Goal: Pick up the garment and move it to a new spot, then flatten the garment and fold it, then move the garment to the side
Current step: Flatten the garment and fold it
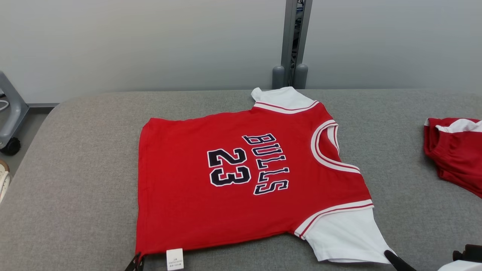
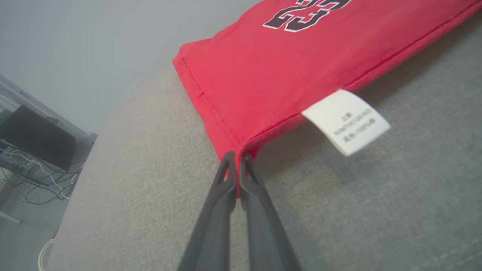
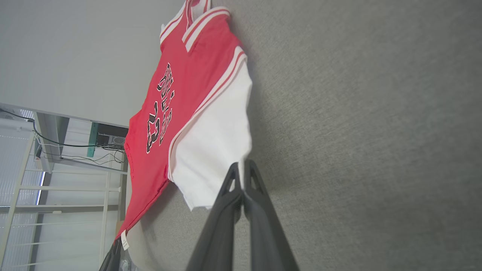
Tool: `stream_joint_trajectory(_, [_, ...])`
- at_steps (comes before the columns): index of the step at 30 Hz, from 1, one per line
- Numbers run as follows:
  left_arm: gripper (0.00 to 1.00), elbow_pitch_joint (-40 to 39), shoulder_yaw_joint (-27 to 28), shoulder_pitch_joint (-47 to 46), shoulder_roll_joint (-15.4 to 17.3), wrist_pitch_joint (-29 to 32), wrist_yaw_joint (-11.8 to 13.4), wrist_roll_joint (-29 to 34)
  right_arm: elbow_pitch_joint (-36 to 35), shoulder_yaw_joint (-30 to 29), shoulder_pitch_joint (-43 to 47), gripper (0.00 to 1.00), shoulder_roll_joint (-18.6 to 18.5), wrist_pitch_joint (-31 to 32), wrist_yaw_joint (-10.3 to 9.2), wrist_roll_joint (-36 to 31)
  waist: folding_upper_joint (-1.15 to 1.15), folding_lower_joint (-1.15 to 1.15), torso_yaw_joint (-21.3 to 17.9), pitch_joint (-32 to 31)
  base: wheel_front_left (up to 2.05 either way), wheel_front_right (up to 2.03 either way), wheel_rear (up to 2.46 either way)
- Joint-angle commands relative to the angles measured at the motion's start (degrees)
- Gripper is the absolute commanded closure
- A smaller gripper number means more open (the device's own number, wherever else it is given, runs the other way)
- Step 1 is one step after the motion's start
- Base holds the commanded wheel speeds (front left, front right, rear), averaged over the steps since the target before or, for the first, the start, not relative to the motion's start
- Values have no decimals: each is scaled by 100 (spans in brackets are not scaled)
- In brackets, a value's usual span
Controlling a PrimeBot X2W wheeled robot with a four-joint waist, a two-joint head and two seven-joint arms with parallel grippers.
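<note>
Seemingly at the end of flattening, my left gripper is clamped on the near hem corner of the red basketball jersey with white short sleeves and dark "BULLS 23" lettering. It lies spread out on the grey fabric-covered table, neck towards my right. My right gripper is pinched shut on the outer corner of the near white sleeve. A white rectangular care label sticks out from the near edge, just beside the left fingertips. A second, crumpled red-and-white garment sits well apart at the table's right edge.

The body looks smooth, so I judge the job now is either a last tug or the first fold. To do it well, I would move both grippers together at the same height. A gentle outward pull should make the near edge taut before I carry it in one low arc over the lettering. Uneven lift would skew the crease, and too hard a pull would drag the whole jersey across the cloth. The thin pinch on the sleeve may slip, so slow is better.
</note>
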Motion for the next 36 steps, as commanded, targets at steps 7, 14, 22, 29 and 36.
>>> stream_joint_trajectory(7, [100,-312,41,-137,42,-8,24,-109,-214,105,-354,100,-245,-197,12,31,0,0,1,56,0,0,0])
stream_joint_trajectory(14, [100,-675,245,-372,50,-9,95,-205,-392,181,-819,100,-450,-367,13,73,0,0,55,208,0,0,0])
stream_joint_trajectory(22, [100,-550,280,-900,20,-8,-99,-195,-108,288,-1650,100,-460,-429,13,118,0,0,123,522,0,0,0])
stream_joint_trajectory(29, [100,-249,194,-1404,-94,-8,-183,-113,345,469,-2592,100,-190,-341,13,41,0,0,122,778,0,0,0])
stream_joint_trajectory(36, [100,98,145,-1873,-175,-8,-244,-79,932,640,-3368,100,160,-278,13,-53,0,0,118,1022,0,0,0])
